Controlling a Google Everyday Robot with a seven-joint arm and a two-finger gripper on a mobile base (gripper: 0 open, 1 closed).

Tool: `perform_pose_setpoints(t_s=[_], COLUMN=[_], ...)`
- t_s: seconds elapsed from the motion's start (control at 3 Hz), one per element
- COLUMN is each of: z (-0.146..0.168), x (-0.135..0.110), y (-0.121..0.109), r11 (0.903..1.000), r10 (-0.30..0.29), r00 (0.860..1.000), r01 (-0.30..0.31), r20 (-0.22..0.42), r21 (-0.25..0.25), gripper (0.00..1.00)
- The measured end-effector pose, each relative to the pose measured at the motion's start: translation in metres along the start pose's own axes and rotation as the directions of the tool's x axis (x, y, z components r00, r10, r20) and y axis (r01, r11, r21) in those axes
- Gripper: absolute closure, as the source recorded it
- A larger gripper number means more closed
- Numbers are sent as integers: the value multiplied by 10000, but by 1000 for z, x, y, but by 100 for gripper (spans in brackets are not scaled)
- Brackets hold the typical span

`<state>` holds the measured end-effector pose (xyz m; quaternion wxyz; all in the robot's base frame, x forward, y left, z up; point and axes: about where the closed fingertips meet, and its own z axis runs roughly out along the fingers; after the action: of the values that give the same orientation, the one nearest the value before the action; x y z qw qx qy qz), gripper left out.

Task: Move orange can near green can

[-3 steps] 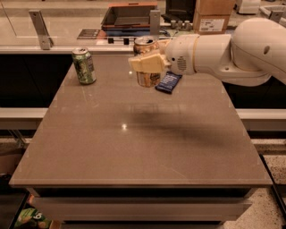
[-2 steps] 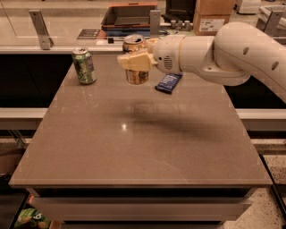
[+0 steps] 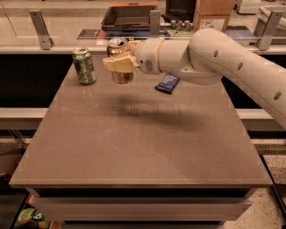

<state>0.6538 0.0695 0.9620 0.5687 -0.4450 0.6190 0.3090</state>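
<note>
The green can (image 3: pixel 84 66) stands upright at the far left of the brown table (image 3: pixel 138 143). The orange can (image 3: pixel 119 60) is upright, held a little above the table just right of the green can, with a small gap between them. My gripper (image 3: pixel 118 63) is shut on the orange can, its pale fingers (image 3: pixel 115 63) wrapped around the can's middle. The white arm reaches in from the right.
A dark blue snack packet (image 3: pixel 167 82) lies on the table under the arm, right of the orange can. A counter with a glass rail and metal posts (image 3: pixel 40 29) runs behind the table. A dark tray (image 3: pixel 129 15) and a cardboard box (image 3: pixel 214 11) sit on it.
My gripper has carried the orange can leftward across the far side of the table, from above the blue packet to close beside the green can.
</note>
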Motion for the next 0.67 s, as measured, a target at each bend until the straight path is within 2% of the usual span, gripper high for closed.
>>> perform_pose_setpoints(t_s=[0.67], z=[50], x=[18], y=[2], r11=[9986], r10=[-468], r00=[9971], r01=[452], r20=[-606], r21=[-280], gripper=[100])
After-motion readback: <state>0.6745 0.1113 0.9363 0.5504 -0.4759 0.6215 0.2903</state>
